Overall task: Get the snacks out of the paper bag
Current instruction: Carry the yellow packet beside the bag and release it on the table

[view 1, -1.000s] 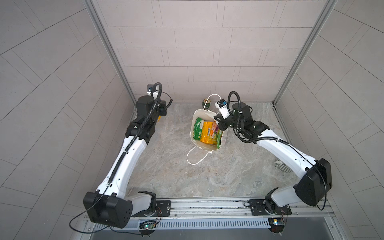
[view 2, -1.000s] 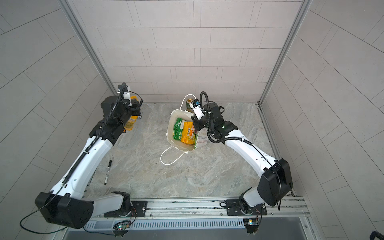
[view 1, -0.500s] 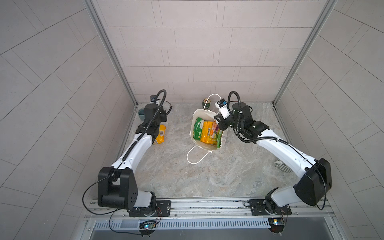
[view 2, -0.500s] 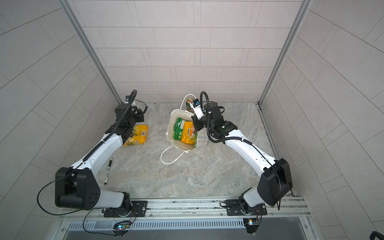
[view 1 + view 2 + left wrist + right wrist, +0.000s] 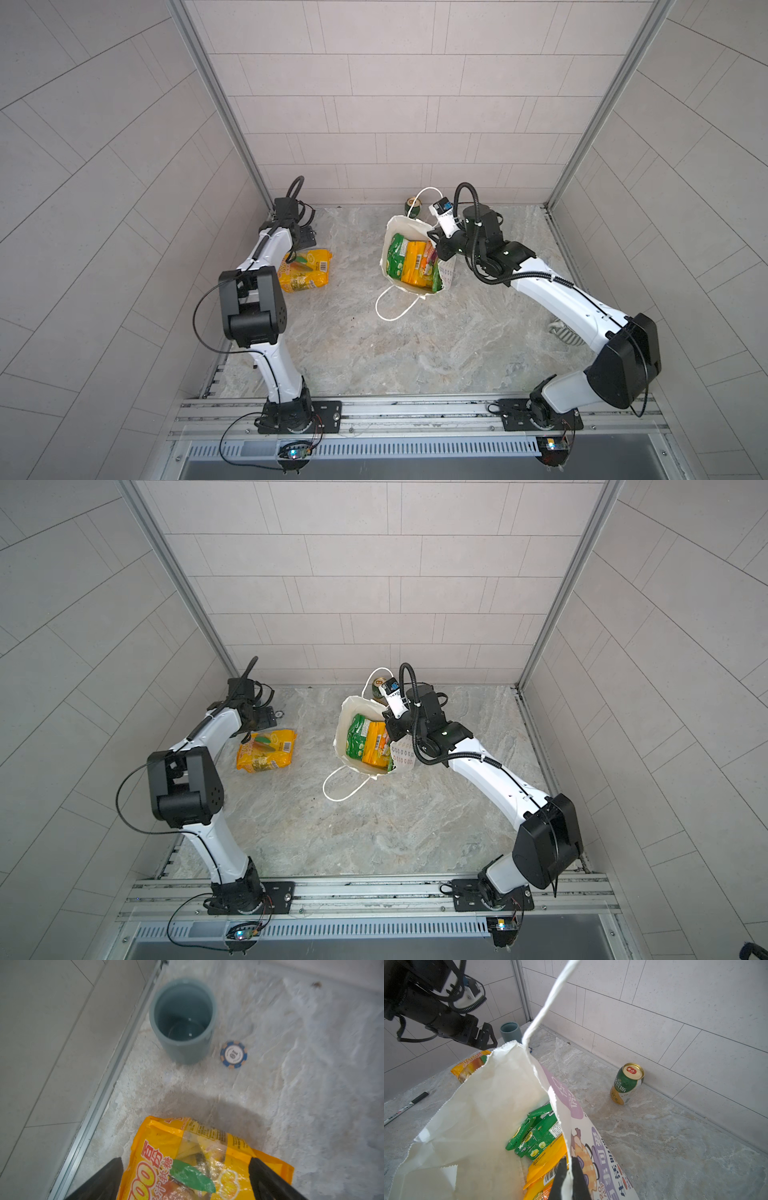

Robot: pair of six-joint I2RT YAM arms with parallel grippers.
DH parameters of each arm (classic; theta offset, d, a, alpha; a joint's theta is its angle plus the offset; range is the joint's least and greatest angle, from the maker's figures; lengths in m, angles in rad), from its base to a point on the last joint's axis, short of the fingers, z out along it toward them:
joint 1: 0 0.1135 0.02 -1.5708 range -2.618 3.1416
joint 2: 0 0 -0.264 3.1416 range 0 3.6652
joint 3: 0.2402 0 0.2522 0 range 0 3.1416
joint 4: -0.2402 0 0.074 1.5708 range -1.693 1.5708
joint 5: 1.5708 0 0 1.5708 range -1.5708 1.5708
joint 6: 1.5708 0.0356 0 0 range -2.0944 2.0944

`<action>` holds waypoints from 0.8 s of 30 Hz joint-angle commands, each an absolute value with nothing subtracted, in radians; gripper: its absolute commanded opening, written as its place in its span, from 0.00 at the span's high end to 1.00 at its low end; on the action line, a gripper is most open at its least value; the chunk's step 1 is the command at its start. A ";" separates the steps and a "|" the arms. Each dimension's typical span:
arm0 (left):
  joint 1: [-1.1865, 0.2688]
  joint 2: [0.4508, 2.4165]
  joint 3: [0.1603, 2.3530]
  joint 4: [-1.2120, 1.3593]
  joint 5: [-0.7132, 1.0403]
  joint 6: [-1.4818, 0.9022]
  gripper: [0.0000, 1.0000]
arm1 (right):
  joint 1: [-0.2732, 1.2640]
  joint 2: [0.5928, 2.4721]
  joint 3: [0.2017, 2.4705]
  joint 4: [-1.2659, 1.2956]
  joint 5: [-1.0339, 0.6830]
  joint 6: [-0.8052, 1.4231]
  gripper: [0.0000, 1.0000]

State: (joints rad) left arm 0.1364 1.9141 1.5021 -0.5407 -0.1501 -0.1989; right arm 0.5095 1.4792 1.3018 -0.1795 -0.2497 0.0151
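Observation:
The white paper bag [image 5: 387, 245] [image 5: 341, 729] [image 5: 477, 1115] stands open at the middle back, cartoon side toward the right arm. Inside it lie snacks: a green packet [image 5: 397, 255] [image 5: 537, 1132] and yellow-orange packets [image 5: 415, 262] [image 5: 548, 1159]. My right gripper [image 5: 436, 245] [image 5: 569, 1169] is shut on the bag's rim, one finger inside and one outside. One yellow snack packet [image 5: 307, 270] [image 5: 268, 750] [image 5: 187, 1157] lies flat on the table at the left. My left gripper [image 5: 305, 239] [image 5: 187, 1178] is open just above its far end, a finger on each side, not touching it.
A grey-blue cup [image 5: 182, 1020] [image 5: 510, 1031] stands in the back left corner with a blue poker chip [image 5: 233, 1054] beside it. A green-gold can [image 5: 412, 205] [image 5: 627, 1083] stands by the back wall behind the bag. A black pen [image 5: 404, 1107] lies at the left.
The left arm came down with the yellow packet; its gripper opened and the packet now lies on the table. The right gripper and the bag have not moved.

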 commanded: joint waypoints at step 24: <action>0.101 2.037 1.518 -0.558 0.129 -0.146 0.14 | 0.507 1.476 1.321 -0.175 -0.227 0.012 0.99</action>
State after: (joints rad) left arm 0.1165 1.9999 1.5135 -0.5617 0.0624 -0.1566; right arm 0.5095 1.4796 1.3029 -0.1795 -0.2379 0.0116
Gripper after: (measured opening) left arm 0.874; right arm 0.048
